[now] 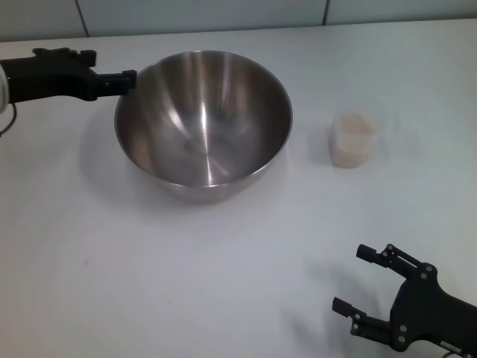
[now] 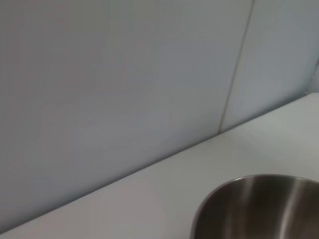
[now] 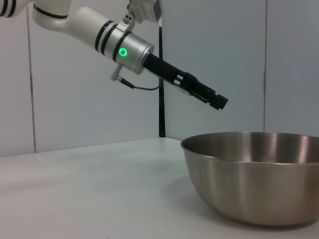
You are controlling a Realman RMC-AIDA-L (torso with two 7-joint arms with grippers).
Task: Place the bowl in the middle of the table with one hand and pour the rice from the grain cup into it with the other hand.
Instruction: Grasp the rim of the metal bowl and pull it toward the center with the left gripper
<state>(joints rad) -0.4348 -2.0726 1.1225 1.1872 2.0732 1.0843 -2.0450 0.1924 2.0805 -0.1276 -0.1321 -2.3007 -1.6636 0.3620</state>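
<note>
The bowl [image 1: 203, 123] stood upright near the middle of the white surface [image 1: 186, 283], its shiny inside showing no grains. The left claw [image 1: 128, 77] reached in from the robot's left and hung by the bowl's far-left rim. From the right wrist view that claw [image 3: 218, 101] sat above the rim with air under it, tilted down toward the bowl [image 3: 254, 174]. It was spread open. It was pinching nothing that showed.

To the bowl's right, set apart from it, stood the cup [image 1: 352, 139], upright and filled with pale rice [image 1: 352, 127] close to the brim. Nothing touched it.

The right claw [image 1: 356, 279] waited low at the near right corner of the surface, well away from the cup. Its two dark fingers [image 1: 371, 254] were spread wide, holding nothing, pointing toward the robot's left.

The left wrist view caught only a slice of bowl rim [image 2: 259, 206], the surface [image 2: 149, 199] beside it and the grey wall [image 2: 109, 74] with a seam behind.
</note>
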